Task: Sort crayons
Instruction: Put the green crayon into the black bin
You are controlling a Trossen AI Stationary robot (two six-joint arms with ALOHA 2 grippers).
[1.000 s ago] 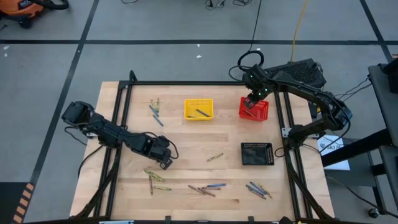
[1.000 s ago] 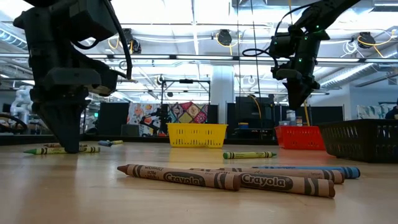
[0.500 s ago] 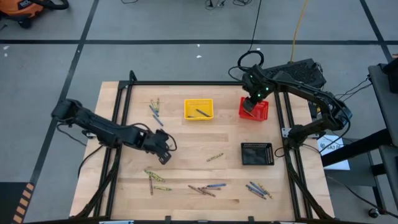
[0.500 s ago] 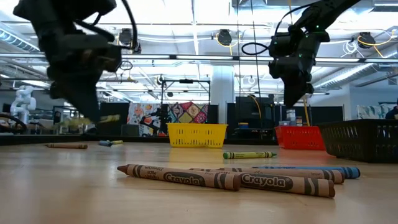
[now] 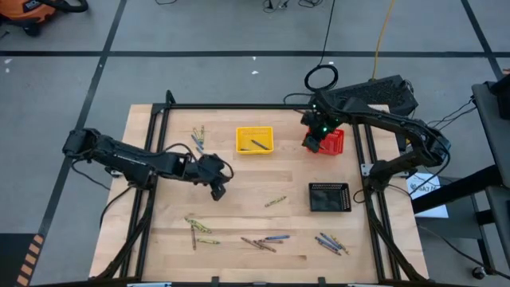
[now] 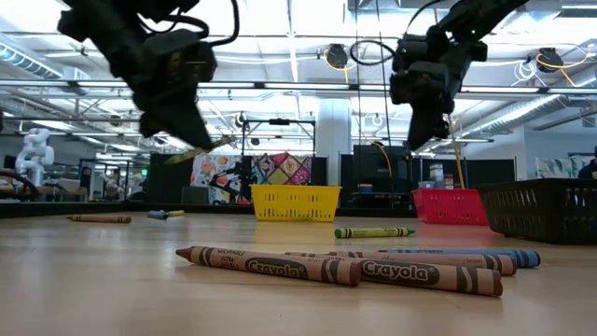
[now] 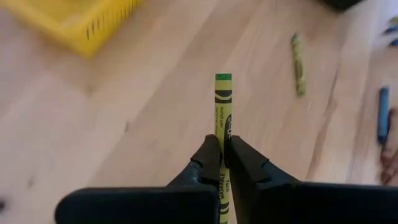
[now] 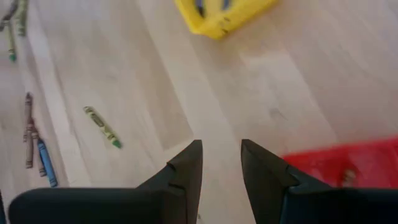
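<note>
Protruding forward from clenched left fingers (image 7: 222, 163), a yellow-green crayon (image 7: 222, 112) (right fingers (image 8: 221, 167) parted, holding nothing).

A robotics lab, seen from a wooden table (image 5: 239, 211) framed by black rails on a grey concrete floor marked with dark tape (image 5: 103, 68). Beyond the tabletop, a large open hall with ceiling light strips (image 6: 280, 89), hanging cables (image 6: 378, 112) and a white pillar (image 6: 333, 140). At far left, another white robot (image 6: 33, 149). On the floor, a coiled cable (image 5: 322, 77) and an orange vacuum (image 5: 36, 12).
</note>
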